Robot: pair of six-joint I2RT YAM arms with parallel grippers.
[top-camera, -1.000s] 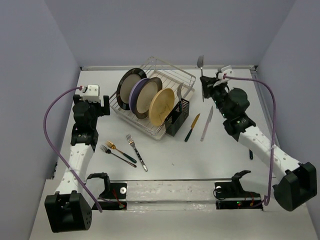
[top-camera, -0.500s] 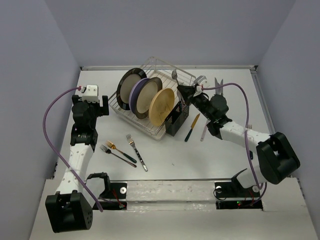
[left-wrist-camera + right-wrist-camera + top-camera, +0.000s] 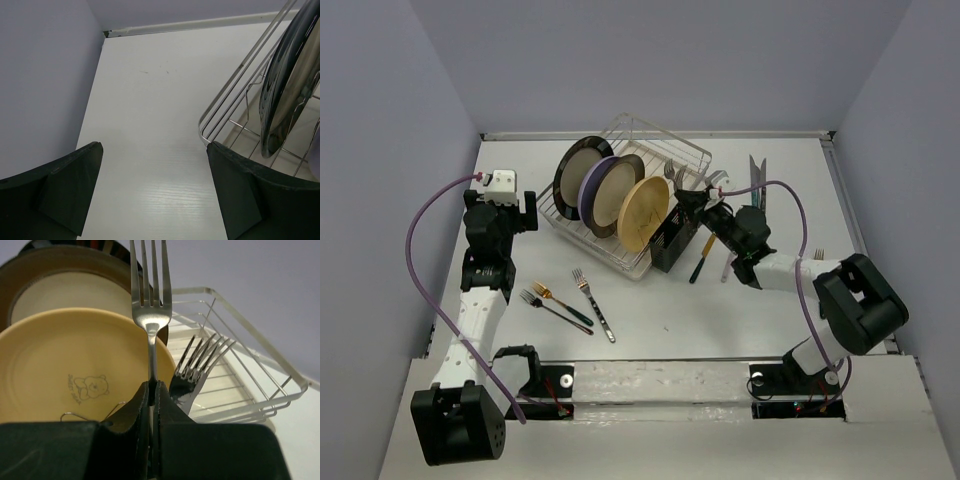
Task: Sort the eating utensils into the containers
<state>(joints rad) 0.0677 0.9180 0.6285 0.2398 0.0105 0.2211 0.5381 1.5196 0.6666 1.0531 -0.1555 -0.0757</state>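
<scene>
Fork delivery in progress. The right pincer (image 3: 152,390) is closed tight on the stem of a silver fork (image 3: 150,315), pads pinching it just below the neck, tines pointing straight up. In the overhead view this pincer sits at the black cutlery holder (image 3: 672,245), which stands at the near corner of the wire rack (image 3: 660,150), beside the yellow plate (image 3: 643,210). A second fork (image 3: 197,365) leans just right of the held one, tines up, apparently already in the holder. Whether the held fork's handle end is inside the holder is hidden by the pincer body.

Judgement: this is the lowering-and-release step. The next move calls for keeping the fork upright, easing the handle down into a compartment without knocking the neighbouring fork, then opening the pads only a little and lifting straight clear.

The left pincer (image 3: 152,170) hangs wide open with nothing between its fingers, over bare worktop (image 3: 650,320) just left of the rack.

Left to sort, by the look of it: three forks (image 3: 592,303) lying near the left arm, two knives (image 3: 704,256) flat on the worktop just right of the holder, under the right arm, two more knives further right, behind that arm, and another fork at the far right.
</scene>
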